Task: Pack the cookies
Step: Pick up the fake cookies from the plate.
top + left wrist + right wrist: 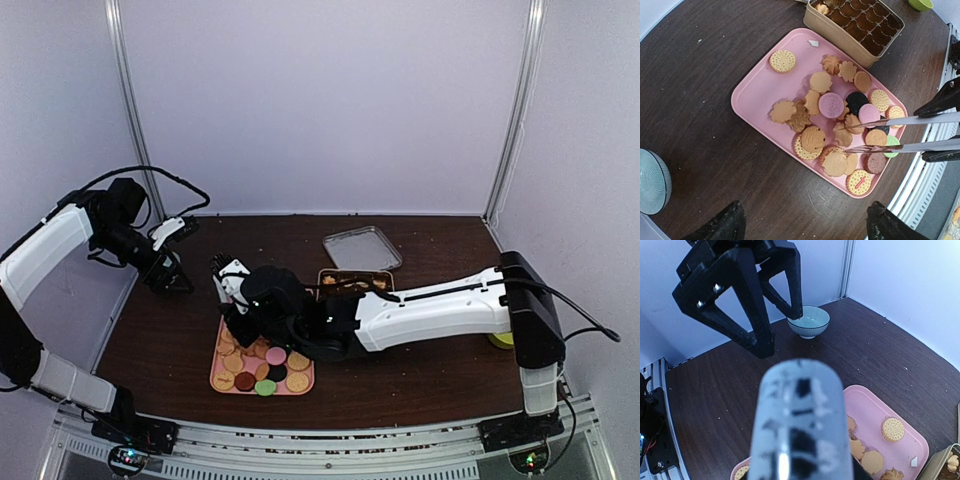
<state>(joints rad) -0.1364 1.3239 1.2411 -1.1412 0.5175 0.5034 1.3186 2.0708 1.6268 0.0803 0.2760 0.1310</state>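
The cookies [832, 105] lie in a heap on a pink tray [755, 90], mostly tan, some pink, black, dark red and green; they also show in the top view [262, 365]. My right gripper [240, 305] hangs over the tray's far end, shut on metal tongs [910, 120]. The tongs' two tips hover apart over the cookies with nothing between them. Their blurred silver handle [800, 430] hides my right fingers. My left gripper [805, 225] is open and empty over bare table left of the tray [172, 275].
A gold tin [855, 25] with brown paper cups stands behind the tray, one cookie [822, 8] in a corner cup. Its clear lid [362, 247] lies farther back. A teal bowl [809, 321] sits at the far left. A green thing [500, 340] is by the right arm.
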